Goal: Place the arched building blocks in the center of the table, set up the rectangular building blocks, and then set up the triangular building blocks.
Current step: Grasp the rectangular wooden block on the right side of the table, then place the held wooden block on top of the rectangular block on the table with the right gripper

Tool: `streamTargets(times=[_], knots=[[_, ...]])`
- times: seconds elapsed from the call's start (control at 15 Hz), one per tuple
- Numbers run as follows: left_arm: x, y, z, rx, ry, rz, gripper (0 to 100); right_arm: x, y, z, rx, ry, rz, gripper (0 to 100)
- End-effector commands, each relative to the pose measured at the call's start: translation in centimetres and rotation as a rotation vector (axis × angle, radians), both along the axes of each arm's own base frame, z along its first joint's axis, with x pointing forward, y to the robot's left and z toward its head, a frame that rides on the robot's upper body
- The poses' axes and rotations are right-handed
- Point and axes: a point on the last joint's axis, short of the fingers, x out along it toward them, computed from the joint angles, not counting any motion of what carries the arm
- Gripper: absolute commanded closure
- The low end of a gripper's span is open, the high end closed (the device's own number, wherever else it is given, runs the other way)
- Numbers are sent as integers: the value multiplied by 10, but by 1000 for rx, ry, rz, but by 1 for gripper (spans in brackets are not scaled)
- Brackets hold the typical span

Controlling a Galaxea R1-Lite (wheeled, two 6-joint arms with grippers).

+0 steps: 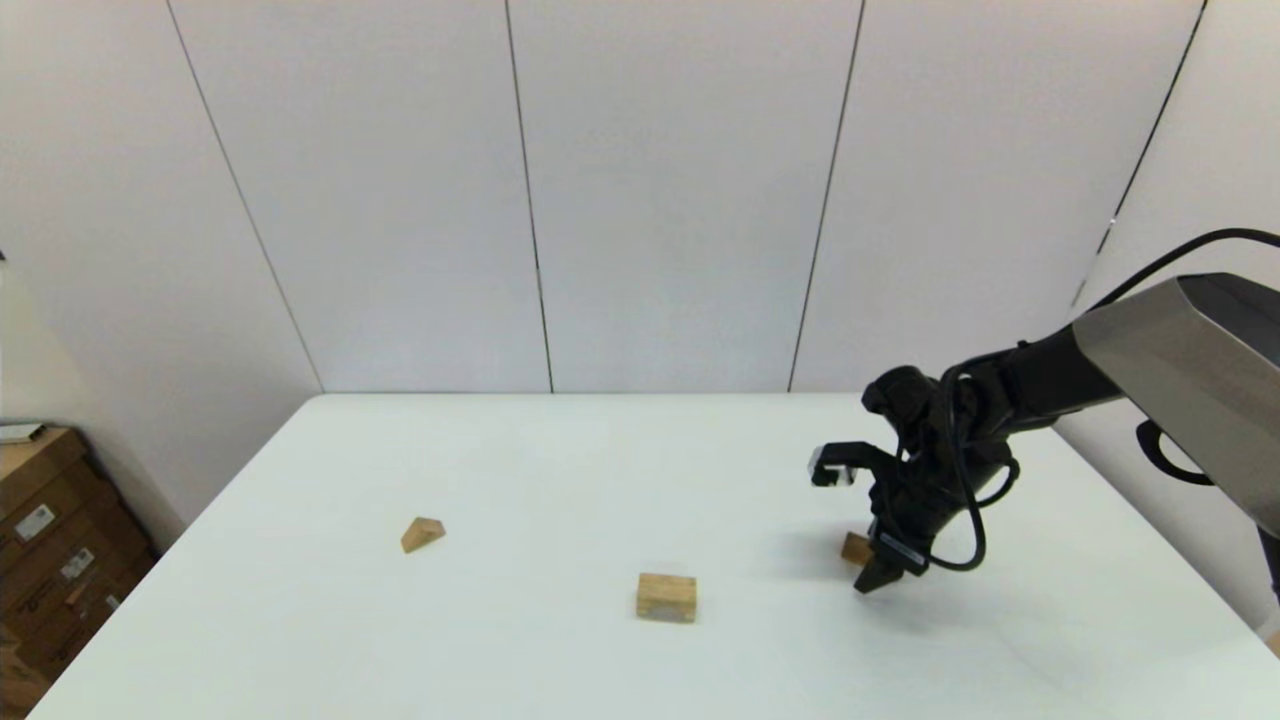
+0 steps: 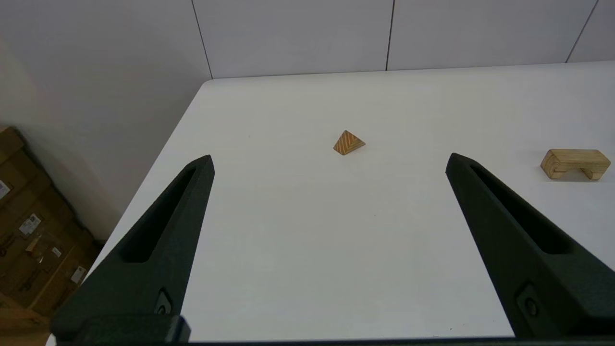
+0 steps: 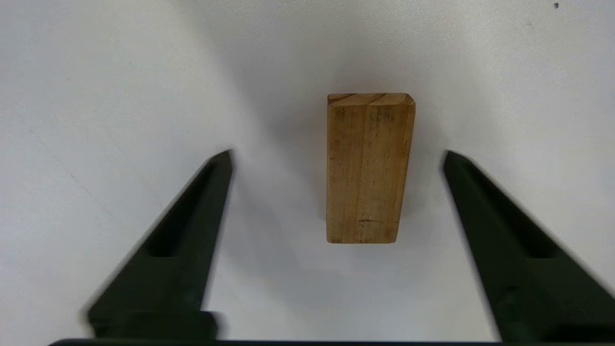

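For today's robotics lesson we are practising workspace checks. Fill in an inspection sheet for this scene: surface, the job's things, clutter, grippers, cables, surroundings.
Surface: white table, plain.
Job's things: arched block near the table's middle, arch cut-out downward; rectangular block lying flat on the robot's right; triangular block on its left.
Clutter: nothing seen.
Grippers: right gripper open, fingers either side of the rectangular block, not touching; left gripper open, holding nothing, out of the head view.
Cables: black cable looped at the right wrist.
Surroundings: pale panelled wall; cardboard boxes beside the table.
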Motion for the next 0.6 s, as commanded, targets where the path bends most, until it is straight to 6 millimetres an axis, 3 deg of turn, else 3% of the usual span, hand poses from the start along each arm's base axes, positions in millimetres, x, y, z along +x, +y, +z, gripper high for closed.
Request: streamTargets(times=[0.07, 0.4, 0.6], knots=[[0, 0, 0, 0, 0, 0, 0, 0, 1, -4, -3, 11, 12, 100], [0, 0, 0, 0, 0, 0, 0, 0, 0, -10, -7, 24, 22, 100], [0, 0, 0, 0, 0, 0, 0, 0, 0, -3, -4, 6, 23, 100]])
